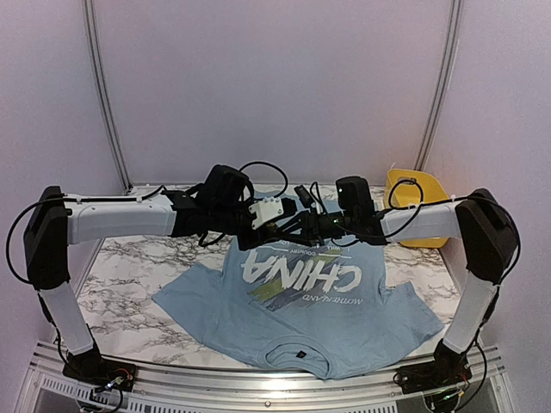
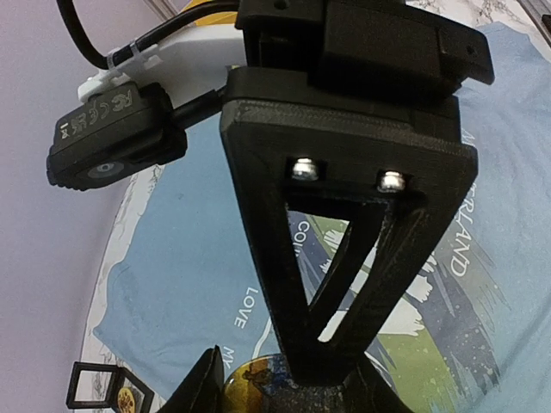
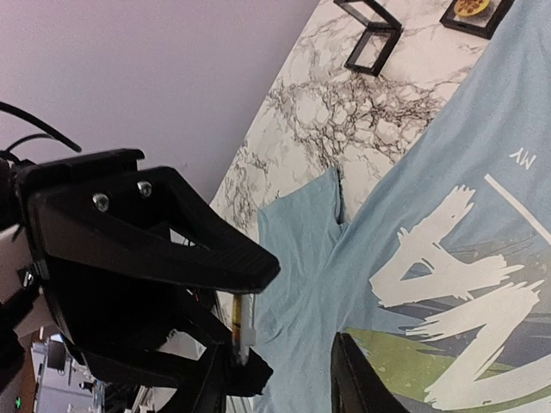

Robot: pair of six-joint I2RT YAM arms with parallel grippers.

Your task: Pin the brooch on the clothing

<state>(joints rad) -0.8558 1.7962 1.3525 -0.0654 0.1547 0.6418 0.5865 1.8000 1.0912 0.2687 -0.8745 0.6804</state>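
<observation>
The light blue T-shirt point(image 1: 301, 318) with white "CHINA" lettering lies flat on the marble table, collar toward the arms; it also shows in the left wrist view point(image 2: 181, 258) and the right wrist view point(image 3: 387, 206). Both grippers meet above the shirt. My left gripper point(image 1: 275, 230) is shut on a round brooch point(image 2: 245, 379) with a yellow and blue picture, gripped by its rim. In the right wrist view the brooch point(image 3: 236, 327) shows edge-on between the left gripper's fingers. My right gripper point(image 3: 280, 383) is open, one finger right beside the brooch; it also shows in the top view point(image 1: 313, 225).
Black-framed display boxes point(image 3: 372, 34) stand on the marble beyond the shirt's hem; one point(image 3: 472, 9) holds a yellow badge, another shows in the left wrist view point(image 2: 95, 389). A yellow object point(image 1: 413, 206) sits at the back right. White walls close the back and sides.
</observation>
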